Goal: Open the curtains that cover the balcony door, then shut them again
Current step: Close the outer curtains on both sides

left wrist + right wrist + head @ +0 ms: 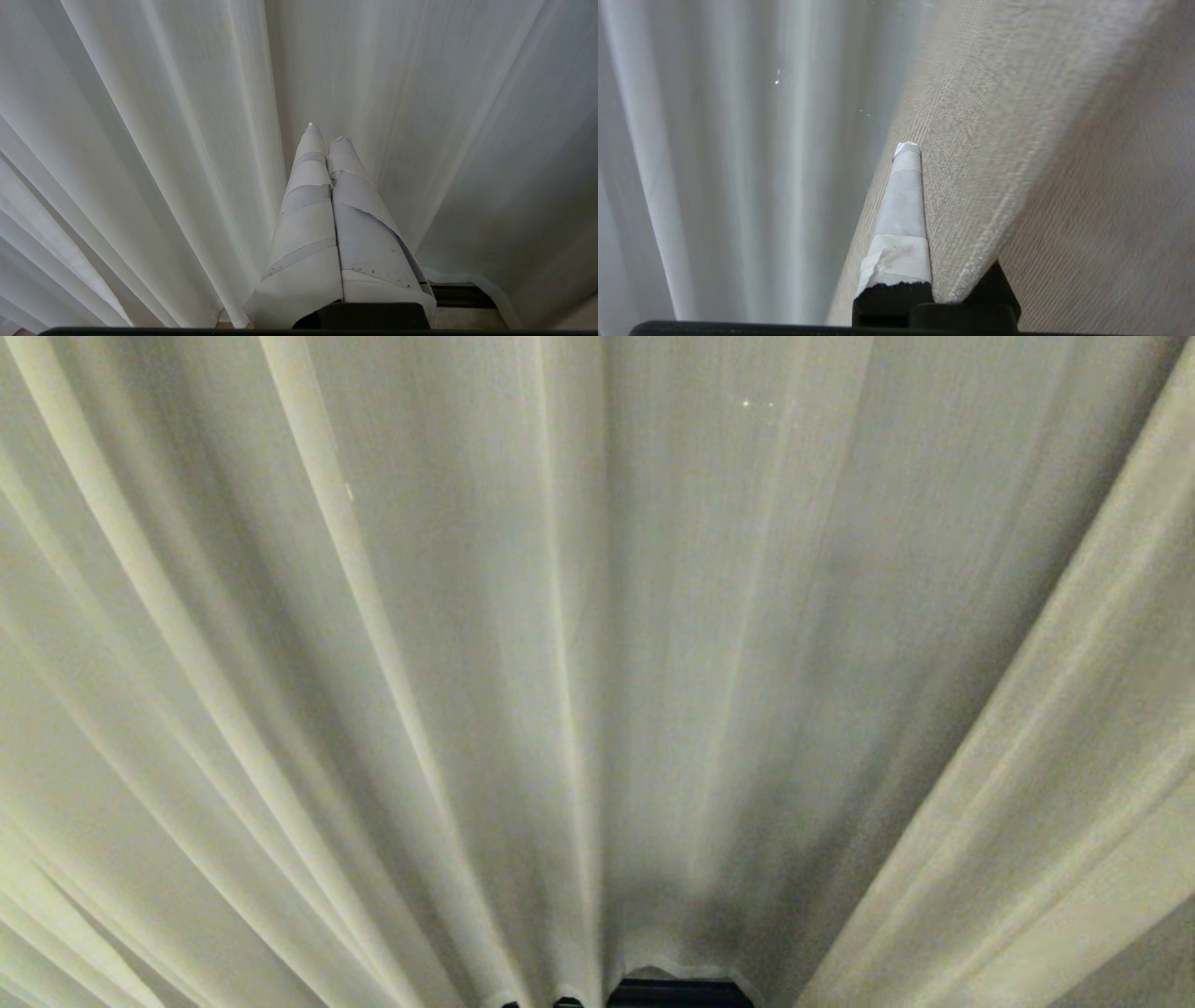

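Observation:
The curtains fill every view. Thin off-white sheer curtain point(597, 663) hangs in pleats right in front of me, and neither arm shows in the head view. My left gripper point(327, 133) is shut and holds nothing, its taped fingers point(308, 224) pointing at the sheer curtain point(140, 140) just ahead. My right gripper point(924, 154) is shut on the hemmed edge of the thick woven curtain point(994, 116). One taped finger point(901, 210) shows and the cloth covers the other. The sheer curtain point(738, 140) hangs behind it. The balcony door is hidden behind the fabric.
A dark strip point(677, 992) shows below the sheer's hem at the bottom middle of the head view. A similar dark strip point(460, 295) lies under the hem in the left wrist view. A heavier cream fold point(1074, 756) runs down the right side.

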Robot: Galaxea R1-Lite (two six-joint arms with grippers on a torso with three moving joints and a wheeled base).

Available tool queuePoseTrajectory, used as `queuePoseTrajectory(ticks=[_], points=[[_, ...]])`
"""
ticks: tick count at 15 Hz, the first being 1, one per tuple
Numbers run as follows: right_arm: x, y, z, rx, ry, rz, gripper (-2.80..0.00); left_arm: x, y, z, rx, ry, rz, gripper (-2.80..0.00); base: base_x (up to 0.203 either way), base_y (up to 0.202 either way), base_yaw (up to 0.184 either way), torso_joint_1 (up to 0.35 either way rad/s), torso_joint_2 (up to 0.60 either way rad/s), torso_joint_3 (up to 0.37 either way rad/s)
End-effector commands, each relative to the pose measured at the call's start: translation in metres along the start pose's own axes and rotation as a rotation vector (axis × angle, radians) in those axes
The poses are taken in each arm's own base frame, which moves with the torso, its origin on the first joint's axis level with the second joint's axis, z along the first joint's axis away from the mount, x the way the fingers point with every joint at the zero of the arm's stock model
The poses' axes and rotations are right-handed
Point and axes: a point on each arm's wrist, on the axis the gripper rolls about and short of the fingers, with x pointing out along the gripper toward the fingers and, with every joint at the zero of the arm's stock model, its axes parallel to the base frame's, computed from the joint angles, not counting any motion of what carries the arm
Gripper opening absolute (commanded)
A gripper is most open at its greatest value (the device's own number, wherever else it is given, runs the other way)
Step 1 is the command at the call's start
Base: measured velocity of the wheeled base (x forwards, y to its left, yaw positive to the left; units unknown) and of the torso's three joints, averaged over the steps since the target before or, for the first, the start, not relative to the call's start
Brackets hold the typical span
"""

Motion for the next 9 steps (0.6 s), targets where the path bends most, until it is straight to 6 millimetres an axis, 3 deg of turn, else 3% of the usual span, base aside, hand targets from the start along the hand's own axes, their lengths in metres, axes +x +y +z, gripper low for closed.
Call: queuePoseTrajectory(ticks=[1,9], points=[[0.012,0.006,-0.010,0.009,0.029,0.050,-2.80,0.000,0.000,0.000,0.001,0.000,0.001,-2.80,0.000,0.000,0.000,0.000,0.00,0.000],[0.049,0.034,-0.021,0.008,0.041,0.115,-2.80,0.000,0.000,0.000,0.000,-0.001,0.001,-2.80,0.000,0.000,0.000,0.000,0.00,0.000]])
